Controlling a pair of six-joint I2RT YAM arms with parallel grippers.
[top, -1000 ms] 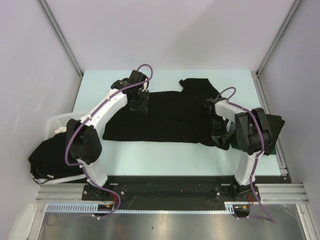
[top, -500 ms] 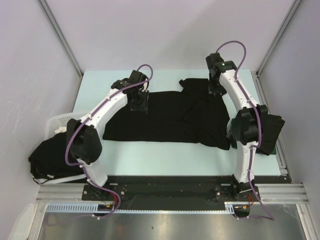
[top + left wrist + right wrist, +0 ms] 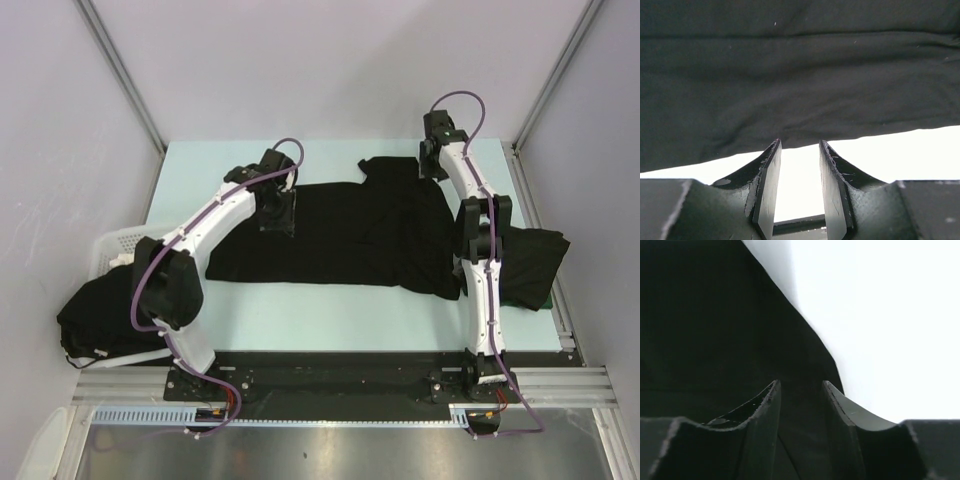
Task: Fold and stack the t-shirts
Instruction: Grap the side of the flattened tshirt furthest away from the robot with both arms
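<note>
One black t-shirt (image 3: pixel 340 235) lies spread out flat across the middle of the table. My left gripper (image 3: pixel 278 218) hovers over the shirt's left part, towards its near hem. In the left wrist view it (image 3: pixel 800 145) is open, its tips at the cloth's hem (image 3: pixel 800 75), with bare table between the fingers. My right gripper (image 3: pixel 437 170) hovers at the shirt's far right corner. In the right wrist view it (image 3: pixel 800 385) is open over the black cloth (image 3: pixel 715 330), just inside the cloth's edge. Another black t-shirt (image 3: pixel 535 262) lies folded at the right edge.
A white slotted basket (image 3: pixel 115 245) stands at the left edge of the table with a heap of black cloth (image 3: pixel 95 315) spilling out of it. Light table surface (image 3: pixel 330 300) shows in front of the spread shirt. Frame posts and walls close in the back and sides.
My right arm has swung from the shirt's near right part up to its far right corner, and its jaws have widened. My left gripper has shifted slightly towards the near edge.
</note>
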